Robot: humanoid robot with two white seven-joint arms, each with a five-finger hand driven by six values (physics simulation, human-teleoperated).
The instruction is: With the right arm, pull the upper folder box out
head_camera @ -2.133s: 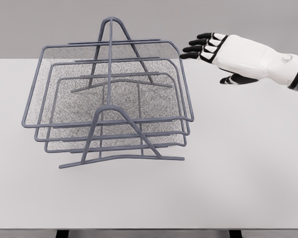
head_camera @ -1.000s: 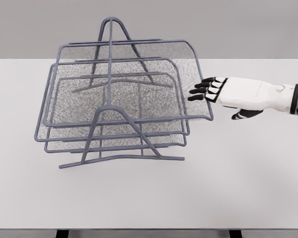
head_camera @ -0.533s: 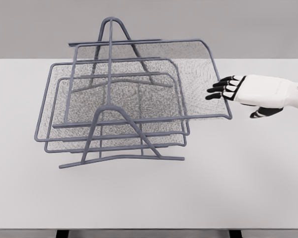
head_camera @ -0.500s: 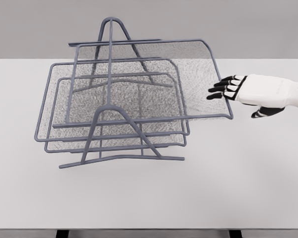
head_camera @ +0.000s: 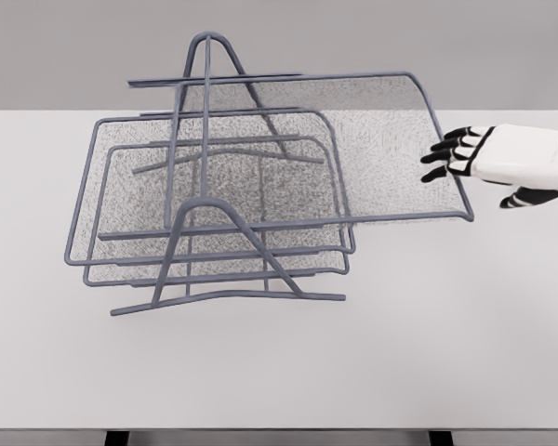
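Observation:
The upper mesh tray (head_camera: 372, 149) of the dark grey wire rack (head_camera: 205, 121) juts far out to the right, about half of it clear of the frame. My right hand (head_camera: 458, 167) comes in from the right edge. Its black fingers (head_camera: 444, 156) are curled over the tray's right rim, with the thumb lower down on the outside. The left arm does not show in the head view.
The middle tray (head_camera: 98, 186) and lower tray (head_camera: 214, 271) sit pushed in within the rack. The rack stands on a white table (head_camera: 400, 353), whose front edge runs along the bottom of the picture.
My right hand came down from the rack's upper right corner to the tray's right rim, then moved right. The upper tray slid right with it, out of the rack.

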